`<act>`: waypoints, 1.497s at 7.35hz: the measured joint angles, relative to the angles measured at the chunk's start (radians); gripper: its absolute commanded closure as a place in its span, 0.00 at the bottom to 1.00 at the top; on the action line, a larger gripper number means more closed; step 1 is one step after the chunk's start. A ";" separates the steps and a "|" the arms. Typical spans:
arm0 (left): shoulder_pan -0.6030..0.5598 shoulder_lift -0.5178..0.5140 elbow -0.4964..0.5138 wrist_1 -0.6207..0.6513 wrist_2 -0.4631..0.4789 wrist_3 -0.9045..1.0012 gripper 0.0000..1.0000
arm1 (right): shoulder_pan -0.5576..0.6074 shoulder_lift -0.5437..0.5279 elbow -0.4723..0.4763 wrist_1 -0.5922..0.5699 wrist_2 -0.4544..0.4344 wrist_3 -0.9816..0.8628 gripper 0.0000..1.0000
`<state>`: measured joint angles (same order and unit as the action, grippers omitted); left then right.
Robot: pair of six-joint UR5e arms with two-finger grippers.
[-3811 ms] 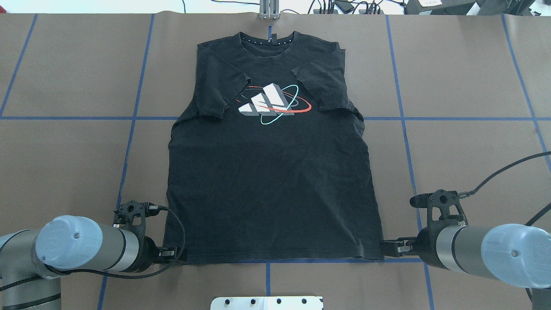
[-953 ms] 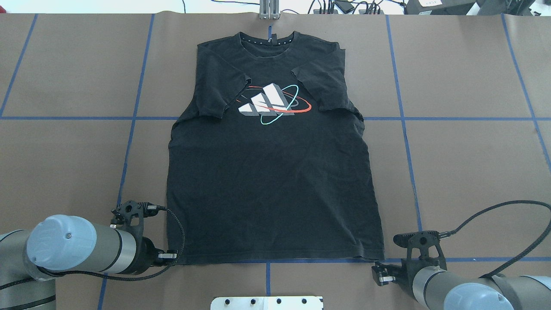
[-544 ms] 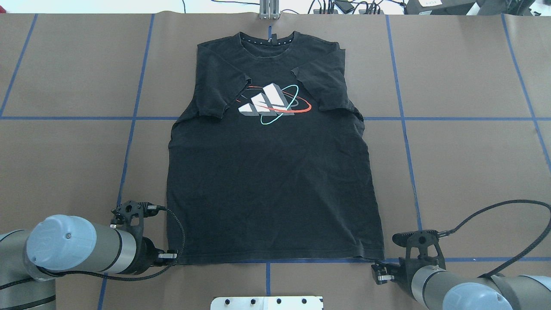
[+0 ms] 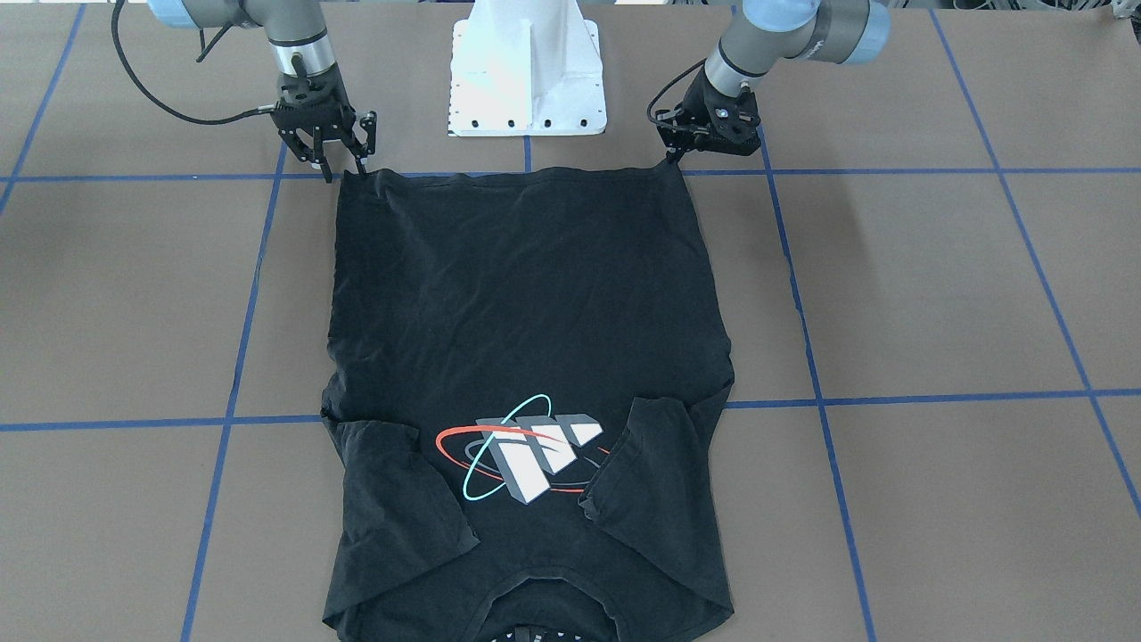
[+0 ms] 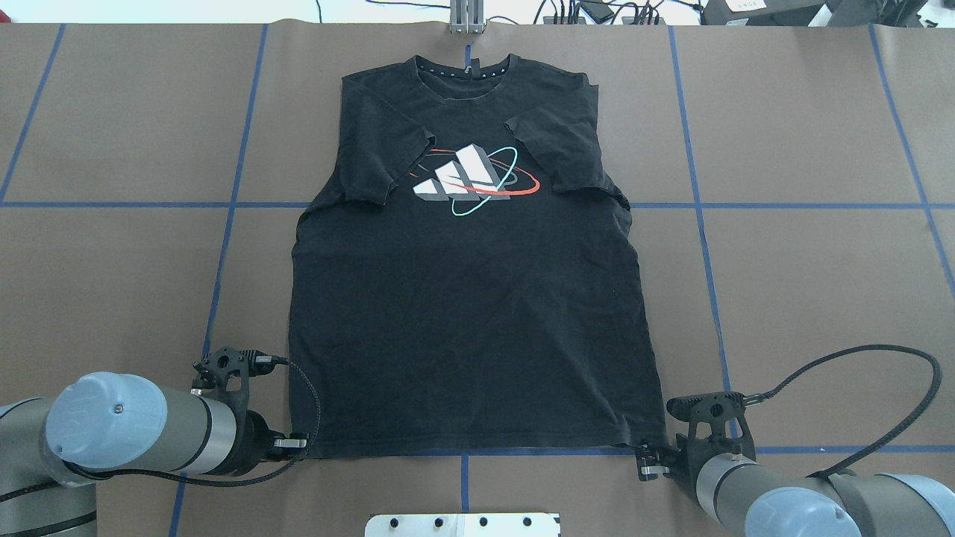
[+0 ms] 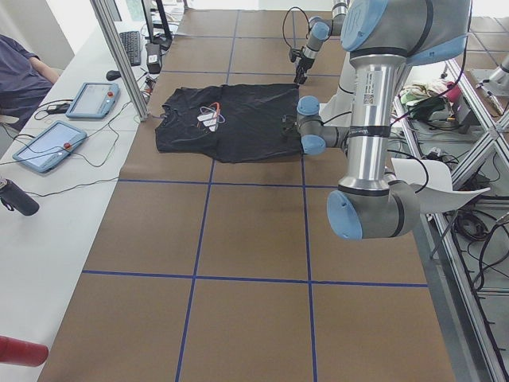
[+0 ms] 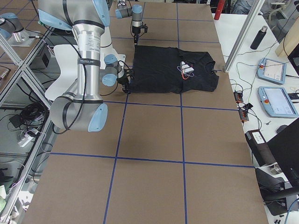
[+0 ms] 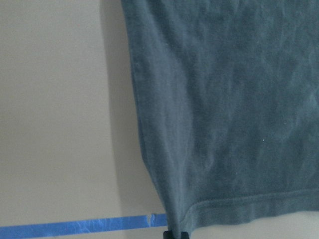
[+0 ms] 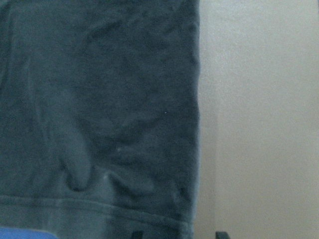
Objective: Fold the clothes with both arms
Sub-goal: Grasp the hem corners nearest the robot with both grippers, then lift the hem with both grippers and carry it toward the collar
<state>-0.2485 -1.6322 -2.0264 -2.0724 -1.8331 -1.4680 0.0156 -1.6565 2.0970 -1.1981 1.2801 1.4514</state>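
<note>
Shirt [image 5: 470, 298] lies flat, sleeves in. Your left claw [image 5: 298, 443] pinches one hem corner. Your right claw [image 5: 646, 462] is closing at the other, so you can lift both together.

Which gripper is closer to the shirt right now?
Left. The left gripper is shut on one hem corner of the shirt. The right gripper is open at the other hem corner, its fingers straddling the edge without gripping.
</note>
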 measured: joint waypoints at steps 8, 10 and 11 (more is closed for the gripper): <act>-0.009 0.003 -0.046 0.026 -0.032 0.001 1.00 | 0.025 -0.015 0.067 -0.003 0.063 -0.002 1.00; -0.037 0.007 -0.149 0.135 -0.130 0.009 1.00 | 0.037 -0.059 0.175 -0.005 0.182 -0.002 1.00; -0.047 0.029 -0.208 0.167 -0.166 0.011 1.00 | 0.045 -0.093 0.232 -0.006 0.263 -0.002 1.00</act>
<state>-0.2952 -1.6028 -2.2341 -1.9058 -1.9994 -1.4566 0.0604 -1.7491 2.3290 -1.2036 1.5427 1.4496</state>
